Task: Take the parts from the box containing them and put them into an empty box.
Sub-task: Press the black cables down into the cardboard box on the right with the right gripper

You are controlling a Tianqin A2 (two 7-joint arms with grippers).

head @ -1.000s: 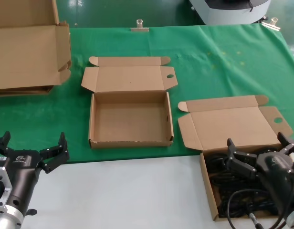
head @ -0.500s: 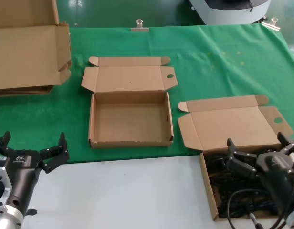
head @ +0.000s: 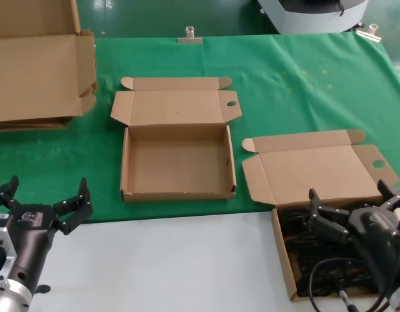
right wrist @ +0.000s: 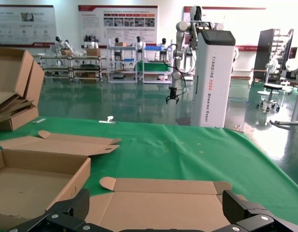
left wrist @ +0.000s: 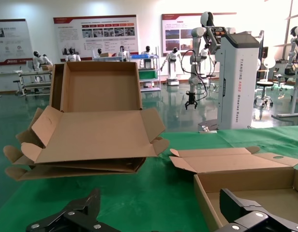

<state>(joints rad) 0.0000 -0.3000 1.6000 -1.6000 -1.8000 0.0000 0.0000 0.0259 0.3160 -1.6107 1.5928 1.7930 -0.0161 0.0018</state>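
Starting at the far left of the green cloth [head: 297, 84], a stack of big opened cardboard cartons [head: 37, 71] lies with flaps splayed; from the left wrist view one carton on top stands opened upward. Nearer the robot, the left gripper [head: 43, 203] hovers over the edge where cloth meets white tabletop [head: 167, 260], its black fingers spread wide with nothing between them. At centre sits the empty box [head: 178, 162], a shallow brown corrugated mailer; its hinged lid lies flat behind it, rounded tuck tabs outward, a round hole in the right side flap, interior bare cardboard. A metal clip [head: 189, 36] pins the cloth at the back edge beyond it. To the right, close beside the first box, the box containing the parts [head: 282, 250] straddles the cloth edge, its lid folded back onto the green with the same rounded tabs and holed flap. Inside lie the parts [head: 317, 270], black glossy cords in tangled loops; separate bundles cannot be told. The right gripper [head: 353, 203] hangs over this box, covering much of it, fingers wide apart and gripping nothing. A grey machine base [head: 313, 14] stands beyond the table's far right.
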